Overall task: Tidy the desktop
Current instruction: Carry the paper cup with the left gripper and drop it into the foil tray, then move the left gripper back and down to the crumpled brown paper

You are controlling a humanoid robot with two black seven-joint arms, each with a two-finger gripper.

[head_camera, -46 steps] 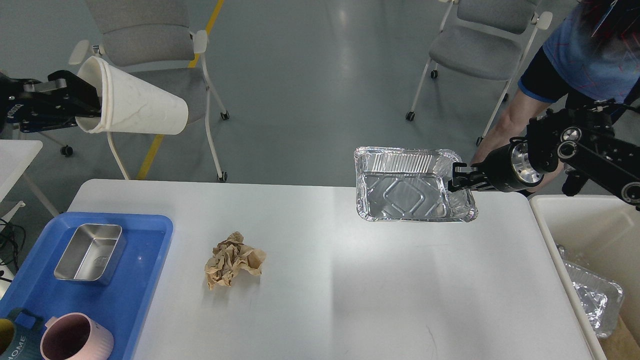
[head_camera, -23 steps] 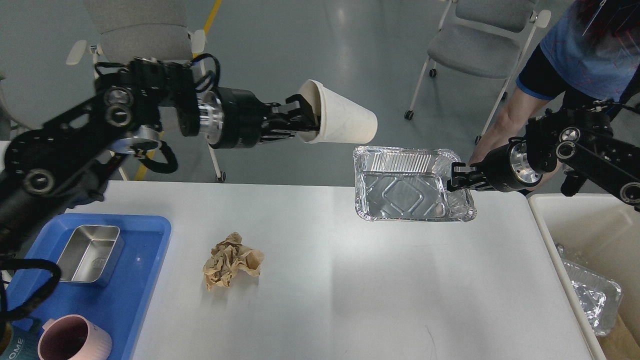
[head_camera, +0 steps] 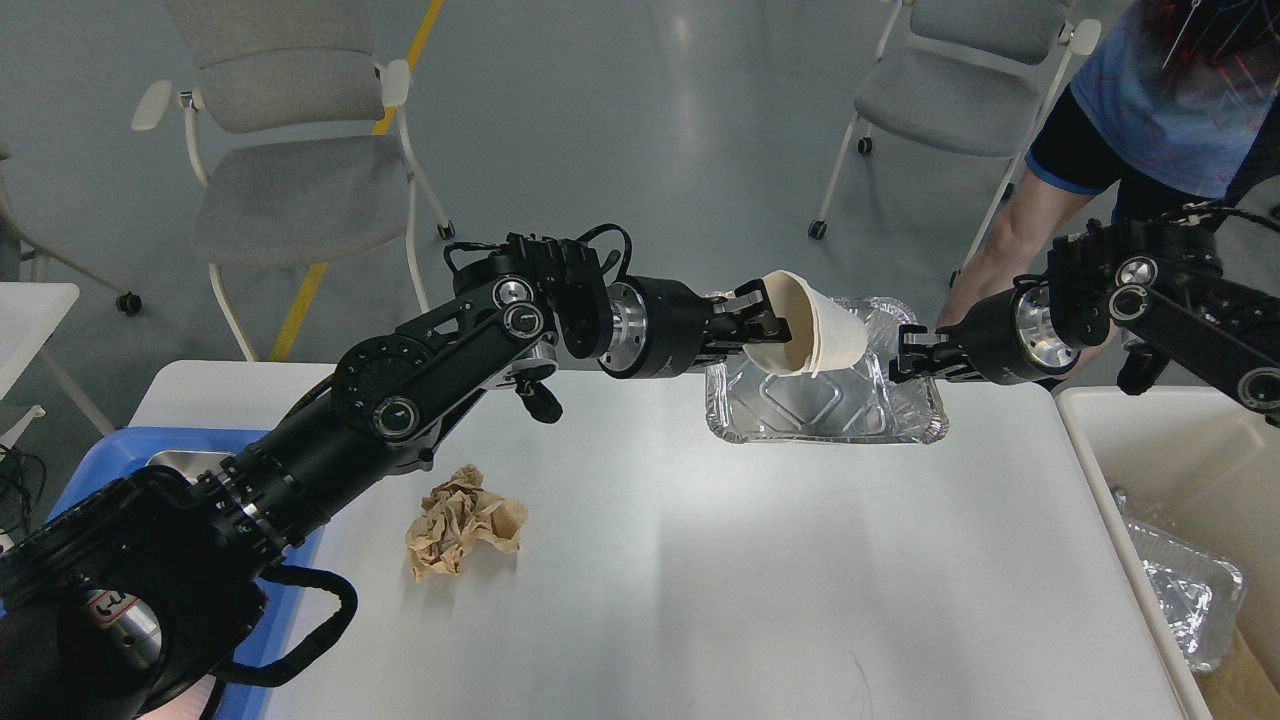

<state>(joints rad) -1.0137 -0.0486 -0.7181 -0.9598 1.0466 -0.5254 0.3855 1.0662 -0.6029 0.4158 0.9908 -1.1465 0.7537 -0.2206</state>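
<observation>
While crumpled paper lies on the desktop, the left gripper, clamping the cup, has swung over the foil tray clamped by the right gripper.

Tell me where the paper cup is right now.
Head view, upper centre-right: the paper cup is tipped in the left hand, over the foil tray held by the right hand.

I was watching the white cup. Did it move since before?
Yes. The paper cup went right, from above the left chair to over the foil tray, held by the left tool.
</observation>
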